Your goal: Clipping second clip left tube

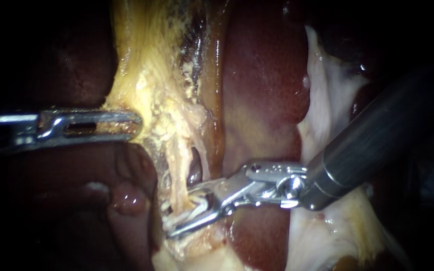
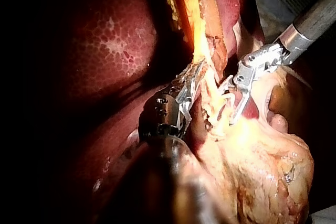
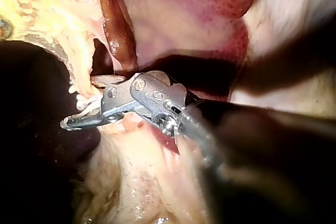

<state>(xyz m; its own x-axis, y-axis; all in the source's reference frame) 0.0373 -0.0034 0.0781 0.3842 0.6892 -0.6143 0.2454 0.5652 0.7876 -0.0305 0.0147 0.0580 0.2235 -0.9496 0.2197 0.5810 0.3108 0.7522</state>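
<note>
Inside the right instrument's claw, a clip straddles the tube.

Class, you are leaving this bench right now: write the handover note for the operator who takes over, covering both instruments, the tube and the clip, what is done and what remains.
Left instrument: jaws shut on the edge of the yellow tissue.
Right instrument: jaws stand apart, carrying a white clip, astride the tube beside the liver.
Done: the clip sits around the tube.
Left: the clip does not look squeezed closed yet. Probably close it, then open the jaws and back out. I cannot make out another clip on the tube.
</note>
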